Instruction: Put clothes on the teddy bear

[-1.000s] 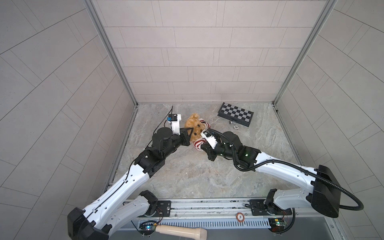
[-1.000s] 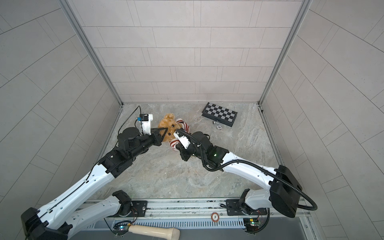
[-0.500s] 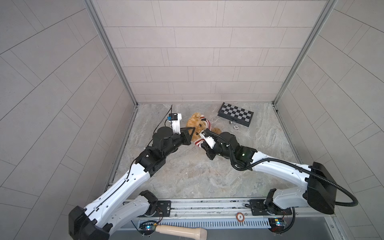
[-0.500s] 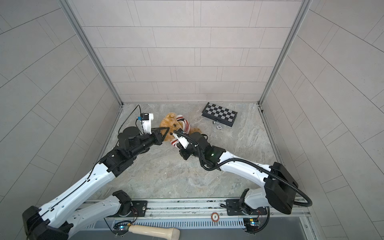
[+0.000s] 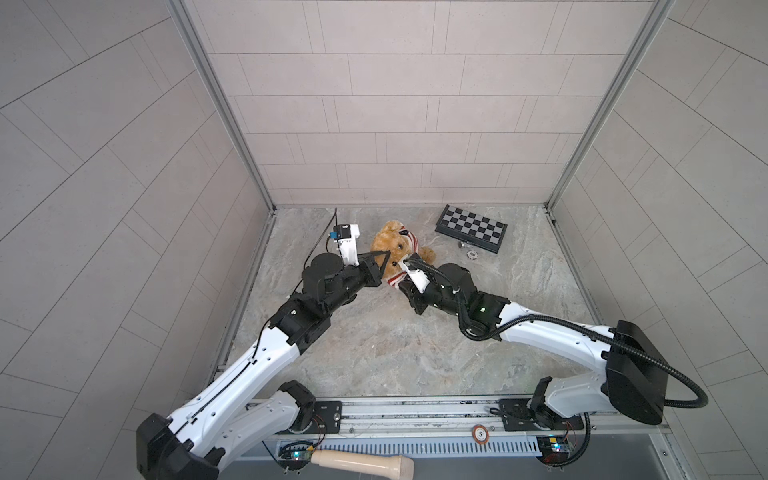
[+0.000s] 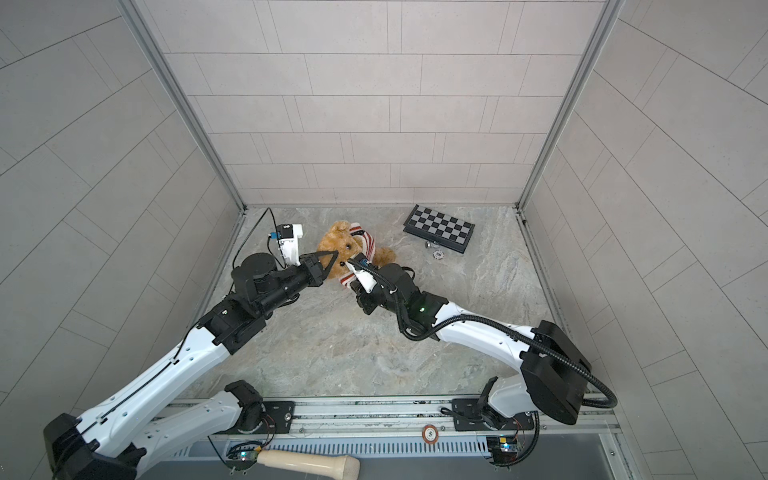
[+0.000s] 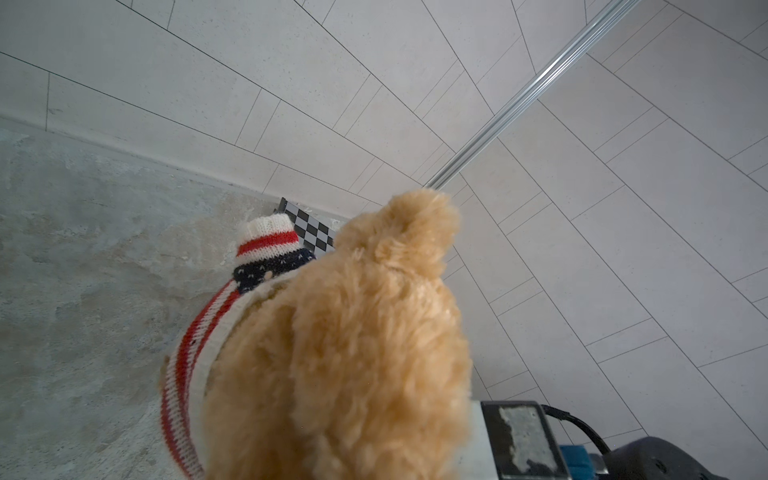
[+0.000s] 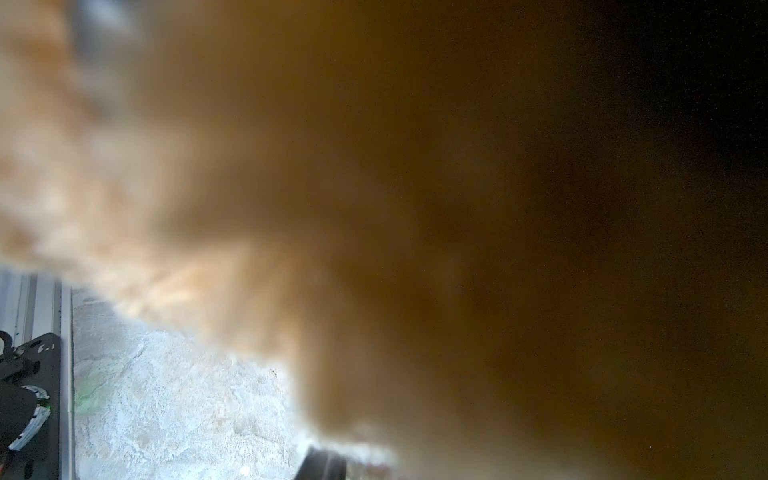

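The teddy bear (image 5: 388, 245) (image 6: 337, 246) sits propped up at the back middle of the floor, with the striped sweater (image 5: 412, 242) (image 6: 367, 241) round its neck and bunched at its body. In the left wrist view the teddy bear (image 7: 353, 332) fills the lower middle of the frame from behind, and the sweater (image 7: 195, 349) hangs at its collar. My left gripper (image 5: 386, 253) (image 6: 335, 253) is shut, its tips at the bear's head fur. My right gripper (image 5: 405, 272) (image 6: 354, 272) is pressed against the bear's lower body. Blurred fur (image 8: 291, 166) covers the right wrist view, where only one dark finger (image 8: 322, 464) shows.
A folded chessboard (image 5: 471, 227) (image 6: 440, 229) (image 7: 311, 230) lies at the back right, with a small chip (image 5: 471, 254) and a chess piece (image 5: 461, 245) in front of it. Tiled walls close in three sides. A wooden handle (image 5: 361, 461) lies below the front rail.
My right arm has pushed further in towards the bear, and the bear has shifted slightly towards the back wall. The left arm has hardly moved.
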Robot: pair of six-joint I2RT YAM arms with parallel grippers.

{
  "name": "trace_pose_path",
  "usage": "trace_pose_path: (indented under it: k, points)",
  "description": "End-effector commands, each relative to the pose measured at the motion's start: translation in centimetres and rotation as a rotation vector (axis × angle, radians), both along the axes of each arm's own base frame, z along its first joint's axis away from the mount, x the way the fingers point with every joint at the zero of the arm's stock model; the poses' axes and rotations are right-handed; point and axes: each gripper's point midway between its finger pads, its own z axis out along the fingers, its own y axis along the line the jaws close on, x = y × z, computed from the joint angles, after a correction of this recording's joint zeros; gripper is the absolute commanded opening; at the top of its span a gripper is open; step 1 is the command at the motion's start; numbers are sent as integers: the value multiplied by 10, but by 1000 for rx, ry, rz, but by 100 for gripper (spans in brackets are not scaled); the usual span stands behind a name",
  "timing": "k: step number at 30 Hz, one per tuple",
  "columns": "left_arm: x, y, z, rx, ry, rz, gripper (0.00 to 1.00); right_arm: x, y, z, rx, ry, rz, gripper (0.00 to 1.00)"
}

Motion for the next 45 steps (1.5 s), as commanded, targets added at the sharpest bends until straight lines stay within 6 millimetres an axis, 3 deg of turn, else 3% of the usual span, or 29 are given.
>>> trace_pose_path:
  k: [1, 8, 12, 18, 24, 31, 32, 35, 38, 40, 42, 45]
  points:
    - [-14, -11, 21, -119, -21, -85, 0, 5, 4, 16, 70, -63, 10, 27]
    - [-16, -11, 31, -193, -16, -92, 0, 1, 5, 18, 87, -108, 35, 35]
    - [-16, -10, 31, -201, -12, -86, 0, 2, 2, 19, 78, -126, 27, 22]
    - [-18, -10, 36, -233, -11, -92, 0, 2, -1, 16, 57, -141, 23, 21]
    - [-15, -6, 33, -202, -14, -70, 0, -7, -3, 27, 75, -173, 59, 0]
    - [-7, 3, 36, -73, -51, -41, 0, -29, 2, 56, 170, -106, 160, 0]
    - [-6, 3, 36, -41, -55, -41, 6, -30, 3, 60, 185, -86, 169, 0]
    - [-3, 3, 32, 41, -63, -39, 44, -29, 1, 74, 264, -31, 159, 0]
    - [-5, 5, 27, 88, -56, -42, 75, -17, -10, 86, 394, 42, 118, 0]
    - [-10, 8, 22, 94, -56, -43, 81, -4, -23, 94, 505, 80, 83, 0]
    - [-16, 16, 15, 103, -55, -28, 82, 8, -36, 99, 607, 116, 53, 0]
    - [-27, 24, 1, 90, -43, -17, 74, 18, -42, 103, 667, 136, 37, 0]
